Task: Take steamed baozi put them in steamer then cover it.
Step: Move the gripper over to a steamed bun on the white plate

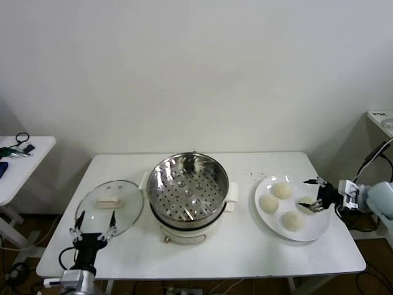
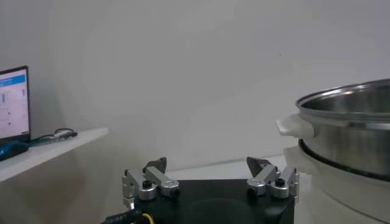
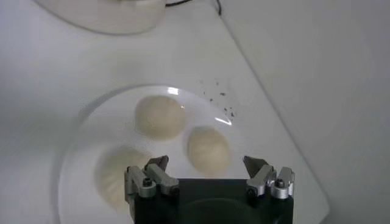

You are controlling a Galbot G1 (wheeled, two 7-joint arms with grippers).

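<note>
The head camera looks down on the whole surface (image 1: 202,258); the left wrist camera sits low beside the steamer (image 2: 350,140), the right close above the plate (image 3: 79,134), both shared with the head view.

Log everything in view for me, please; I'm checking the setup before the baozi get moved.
steamed baozi: four, creamy white, on the plate, right of the steamer
plate: one, white, right part of the table
steamer: one, shiny steel on a cream base, table centre, tray bare
cover: one, clear glass with a cream handle, flat on the table left of the steamer
table: one, white
side table: one, white, far left, small items on it
left claw: open, at the cover's near edge
right claw: open, over the plate's right side among the baozi
</note>
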